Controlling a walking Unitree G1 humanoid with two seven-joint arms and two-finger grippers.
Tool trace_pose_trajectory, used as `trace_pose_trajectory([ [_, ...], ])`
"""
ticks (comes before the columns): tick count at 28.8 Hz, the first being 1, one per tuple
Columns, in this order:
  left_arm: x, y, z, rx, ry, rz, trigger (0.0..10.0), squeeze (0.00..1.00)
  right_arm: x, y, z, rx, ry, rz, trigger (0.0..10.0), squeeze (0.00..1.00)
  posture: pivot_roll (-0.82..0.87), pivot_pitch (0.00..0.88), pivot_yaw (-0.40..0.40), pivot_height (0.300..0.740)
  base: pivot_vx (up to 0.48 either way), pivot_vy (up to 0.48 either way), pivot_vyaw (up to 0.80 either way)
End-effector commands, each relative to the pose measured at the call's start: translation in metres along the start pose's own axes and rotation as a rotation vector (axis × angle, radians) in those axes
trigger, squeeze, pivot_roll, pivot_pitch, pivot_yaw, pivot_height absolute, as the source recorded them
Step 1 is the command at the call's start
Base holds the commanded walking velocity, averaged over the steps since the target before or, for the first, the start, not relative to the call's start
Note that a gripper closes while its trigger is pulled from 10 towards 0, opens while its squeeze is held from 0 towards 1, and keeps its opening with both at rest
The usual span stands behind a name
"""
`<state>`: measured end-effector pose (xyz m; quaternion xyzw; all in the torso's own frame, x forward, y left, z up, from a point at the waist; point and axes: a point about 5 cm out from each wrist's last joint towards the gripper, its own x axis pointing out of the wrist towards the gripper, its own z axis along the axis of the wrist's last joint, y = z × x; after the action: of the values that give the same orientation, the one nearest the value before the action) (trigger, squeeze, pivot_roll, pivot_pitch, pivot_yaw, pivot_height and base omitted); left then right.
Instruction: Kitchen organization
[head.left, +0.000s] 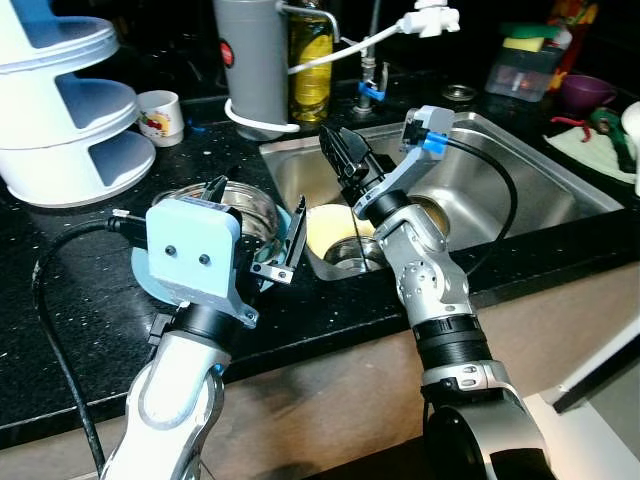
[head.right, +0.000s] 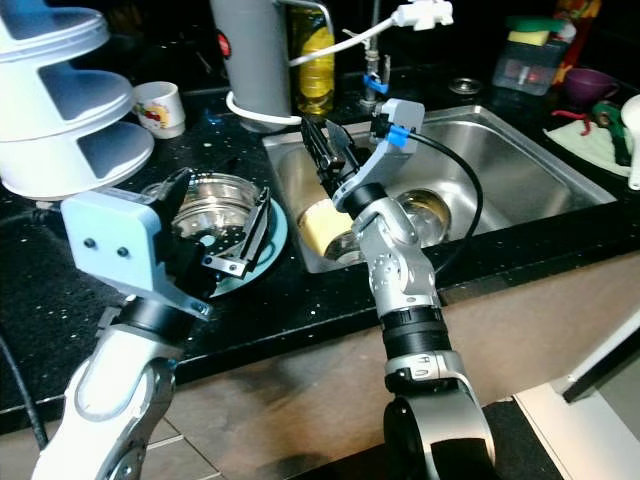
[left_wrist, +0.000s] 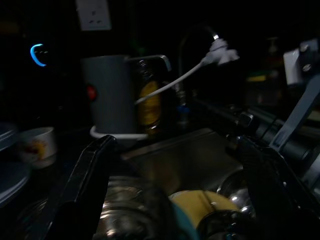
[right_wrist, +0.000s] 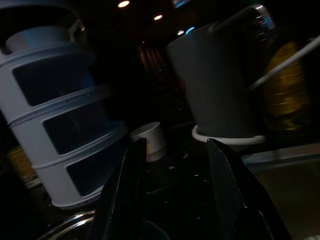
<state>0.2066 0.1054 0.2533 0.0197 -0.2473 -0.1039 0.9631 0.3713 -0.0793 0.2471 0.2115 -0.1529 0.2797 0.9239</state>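
Hidden: your left gripper (head.left: 262, 235) blocks part of the steel bowl (head.right: 212, 196) on the teal plate (head.right: 262, 246); fingers wide.
Sink (head.left: 520, 170): holds a yellow plate (head.left: 330, 228); right gripper (head.left: 343, 152) above, fingers apart, empty.

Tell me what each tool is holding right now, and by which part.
Nothing is held. The left tool is open above the steel bowl on the counter; the right tool hangs open over the sink.
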Motion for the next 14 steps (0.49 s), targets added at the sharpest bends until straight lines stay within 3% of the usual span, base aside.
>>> trace_pose_trajectory([
  [1,-0.005,0.009,-0.014,0.051,0.084,0.061,10.0,0.00,0.000,0.003,0.000,-0.024,0.012,0.016,10.0,0.00,0.12,0.000,-0.051,0.740,0.000,0.000,0.78],
  [3,-0.017,0.028,-0.031,0.120,0.186,0.178,10.0,0.00,0.001,0.004,-0.001,-0.056,0.032,0.026,10.0,0.00,0.12,0.000,-0.055,0.740,0.000,0.000,0.78],
  [6,-0.025,0.040,-0.039,0.136,0.232,0.243,10.0,0.00,0.001,0.005,-0.002,-0.078,0.046,0.036,10.0,0.00,0.13,0.000,-0.055,0.740,0.000,0.000,0.78],
  [14,-0.030,0.051,-0.049,0.143,0.284,0.284,10.0,0.00,0.003,0.007,-0.003,-0.088,0.054,0.045,10.0,0.00,0.13,0.000,-0.057,0.740,0.000,0.000,0.78],
])
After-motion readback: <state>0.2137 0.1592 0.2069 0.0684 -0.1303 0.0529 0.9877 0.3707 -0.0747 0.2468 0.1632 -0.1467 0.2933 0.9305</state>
